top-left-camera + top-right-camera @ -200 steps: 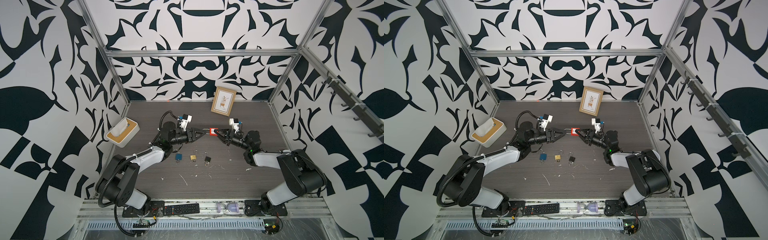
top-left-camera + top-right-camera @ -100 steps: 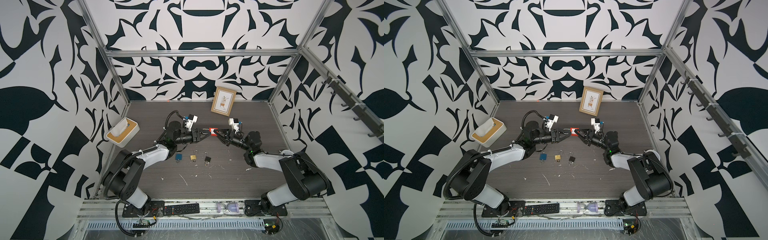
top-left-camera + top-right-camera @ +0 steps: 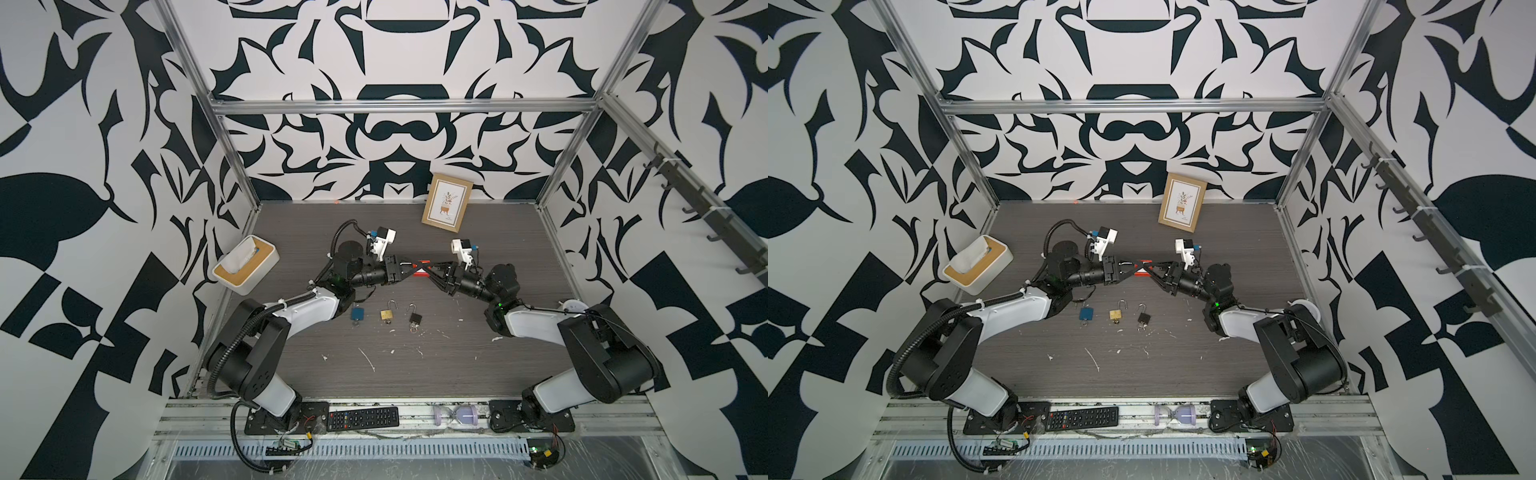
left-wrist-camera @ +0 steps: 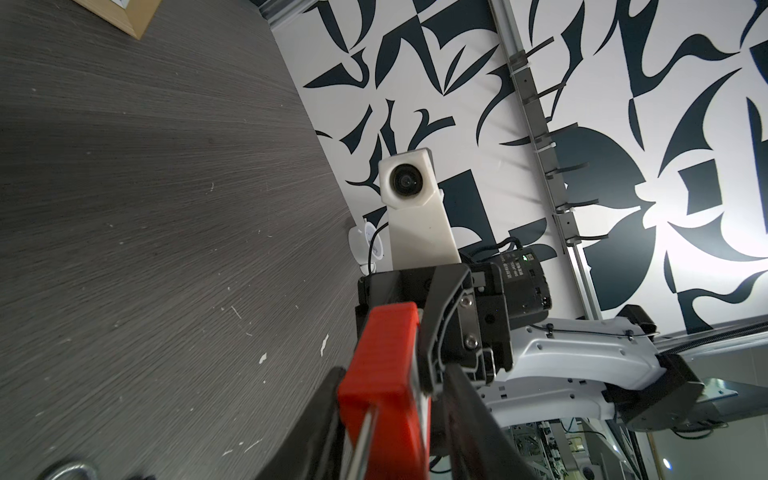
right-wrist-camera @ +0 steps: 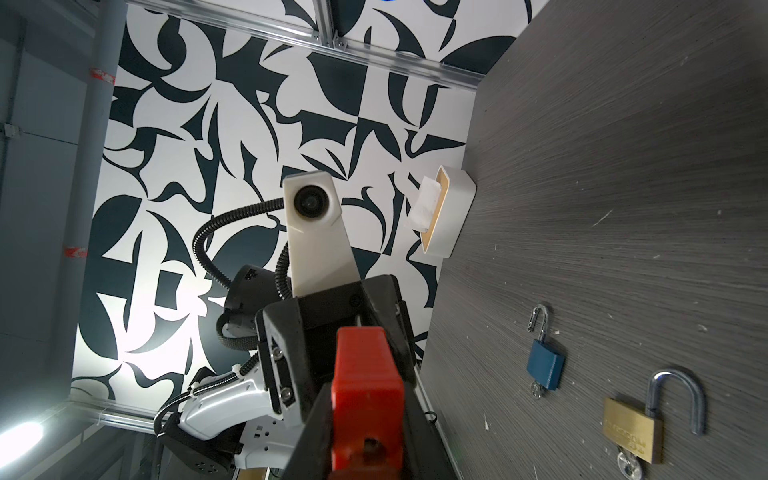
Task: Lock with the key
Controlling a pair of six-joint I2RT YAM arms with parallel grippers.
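A red padlock point(image 3: 422, 274) hangs above the table's middle, with my right gripper point(image 3: 424, 268) shut on its body. The padlock point(image 5: 365, 365) turns its keyhole end to the right wrist view, and I see no key in it. My left gripper point(image 3: 419, 266) reaches in from the opposite side. Its jaws stand astride the padlock's point(image 4: 386, 353) shackle point(image 4: 365, 432) end. One finger lies against the red body and a narrow gap shows at the other, so my left gripper point(image 4: 392, 374) is open. Both grippers' fingers cross at the padlock point(image 3: 1144, 272) in both top views.
On the table below lie a blue padlock point(image 3: 357, 313), a brass padlock point(image 3: 387, 314) and a black padlock point(image 3: 415, 318), the last two with open shackles and small keys in them. A tissue box point(image 3: 245, 266) stands left, a picture frame point(image 3: 447, 208) at the back wall.
My left gripper has moved right up to the red padlock, and its jaws have narrowed around it. The right gripper has moved the padlock a little toward the left gripper.
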